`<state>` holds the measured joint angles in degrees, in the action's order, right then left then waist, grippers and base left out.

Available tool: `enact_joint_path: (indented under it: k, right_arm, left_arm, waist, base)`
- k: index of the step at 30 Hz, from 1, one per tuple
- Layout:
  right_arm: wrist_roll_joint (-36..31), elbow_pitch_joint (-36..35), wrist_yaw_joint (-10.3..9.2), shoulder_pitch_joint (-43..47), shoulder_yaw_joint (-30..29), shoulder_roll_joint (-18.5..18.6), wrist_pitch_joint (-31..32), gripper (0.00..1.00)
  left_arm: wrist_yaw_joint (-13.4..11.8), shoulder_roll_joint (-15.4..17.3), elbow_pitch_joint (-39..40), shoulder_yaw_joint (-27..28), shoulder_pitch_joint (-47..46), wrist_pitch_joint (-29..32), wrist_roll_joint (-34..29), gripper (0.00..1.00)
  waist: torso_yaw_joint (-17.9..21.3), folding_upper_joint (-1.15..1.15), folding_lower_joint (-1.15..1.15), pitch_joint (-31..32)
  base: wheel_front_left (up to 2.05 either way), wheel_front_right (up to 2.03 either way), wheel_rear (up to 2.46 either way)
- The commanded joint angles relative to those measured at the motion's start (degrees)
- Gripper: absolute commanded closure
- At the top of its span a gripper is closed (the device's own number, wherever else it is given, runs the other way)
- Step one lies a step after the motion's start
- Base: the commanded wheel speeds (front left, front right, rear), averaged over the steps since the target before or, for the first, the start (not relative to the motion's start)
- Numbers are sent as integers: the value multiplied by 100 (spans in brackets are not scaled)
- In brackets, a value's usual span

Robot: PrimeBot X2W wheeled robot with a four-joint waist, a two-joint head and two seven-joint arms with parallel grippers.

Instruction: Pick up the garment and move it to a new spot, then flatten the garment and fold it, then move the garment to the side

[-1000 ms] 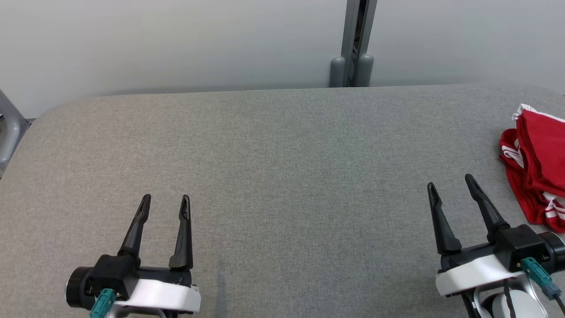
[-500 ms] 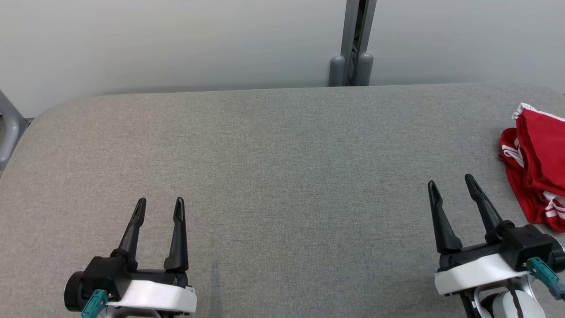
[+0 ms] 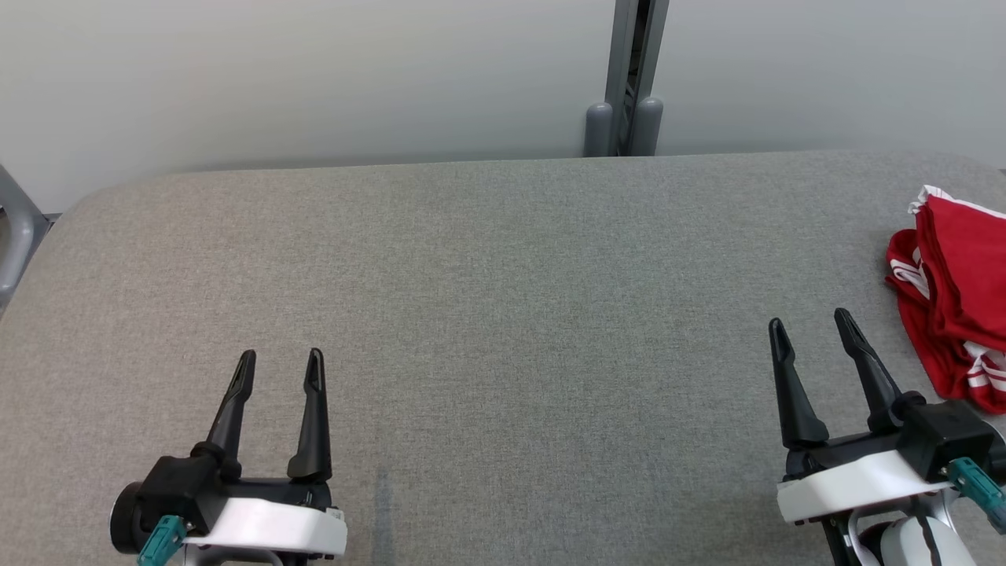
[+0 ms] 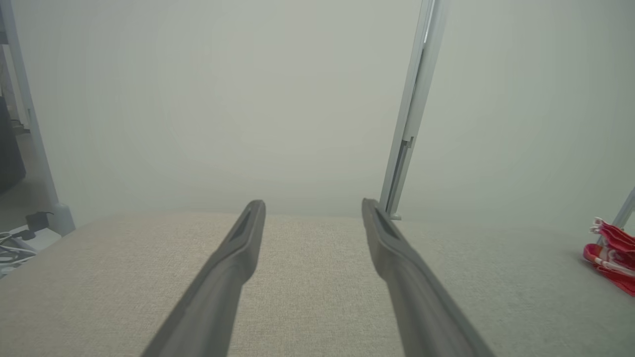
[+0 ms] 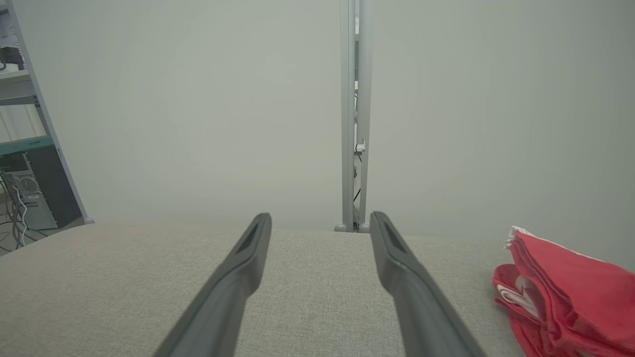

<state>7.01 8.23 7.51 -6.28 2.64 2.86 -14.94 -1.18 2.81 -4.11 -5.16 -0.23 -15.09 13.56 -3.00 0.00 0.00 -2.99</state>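
Observation:
The garment (image 3: 955, 295) is a red piece with white stripes, lying folded in a pile at the table's right edge. The right wrist view has the garment (image 5: 565, 297) at its lower right; in the left wrist view the garment (image 4: 612, 253) is small at the far right. My right gripper (image 3: 811, 327) is open near the front right, a short way left of the garment, nothing between its fingers. My left gripper (image 3: 280, 363) is open at the front left, far from the cloth, and holds nothing.
The grey fabric-covered table (image 3: 487, 291) spreads wide between both grippers. A grey metal post (image 3: 626, 79) rises behind its far edge before a pale wall. A frame leg (image 3: 12, 236) stands at the left edge; shelving with equipment (image 5: 25, 163) lies beyond.
My left gripper has moved a little to the left. The right gripper has stayed practically in place. The garment lies as before.

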Motion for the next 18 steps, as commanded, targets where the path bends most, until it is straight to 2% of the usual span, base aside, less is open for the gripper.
enact_joint_path:
  k: [1, 18]
  right_arm:
    - [31, -36, -6, 64, 2, 16, -38, 0]
    - [108, -44, -5, 56, -43, 16, -38, 0]
  left_arm:
    - [38, 26, 28, 27, 52, -2, 40, 0]
    - [159, 26, 276, 136, 87, -2, 234, 0]
  waist:
    - [0, 0, 0, 4]
    - [5, 0, 0, -10]
  base:
    - [0, 0, 0]
    - [0, 0, 0]
